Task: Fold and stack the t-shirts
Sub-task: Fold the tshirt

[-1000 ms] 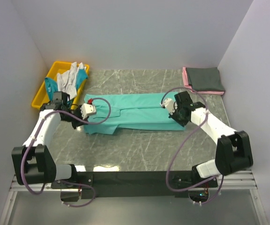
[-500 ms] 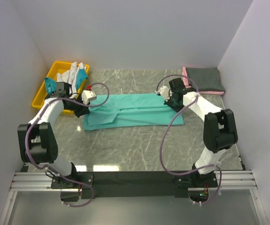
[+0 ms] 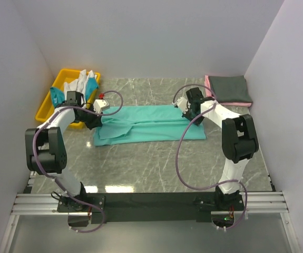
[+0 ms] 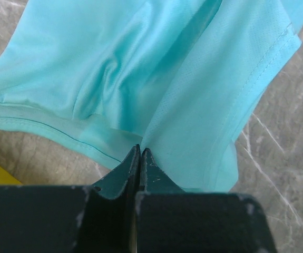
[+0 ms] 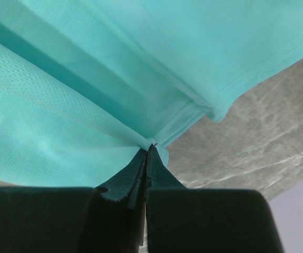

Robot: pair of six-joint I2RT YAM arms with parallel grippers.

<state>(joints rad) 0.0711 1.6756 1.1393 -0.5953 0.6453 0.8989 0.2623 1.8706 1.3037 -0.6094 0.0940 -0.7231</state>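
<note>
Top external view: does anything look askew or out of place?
Slightly: the sea-green shirt is folded unevenly, its left end bunched and reaching nearer than the right. White and teal shirts hang over the yellow bin rim.

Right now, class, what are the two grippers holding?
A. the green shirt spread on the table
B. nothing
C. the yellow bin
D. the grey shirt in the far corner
A: in the wrist views the left gripper and the right gripper are each shut on an edge of the green shirt.
</note>
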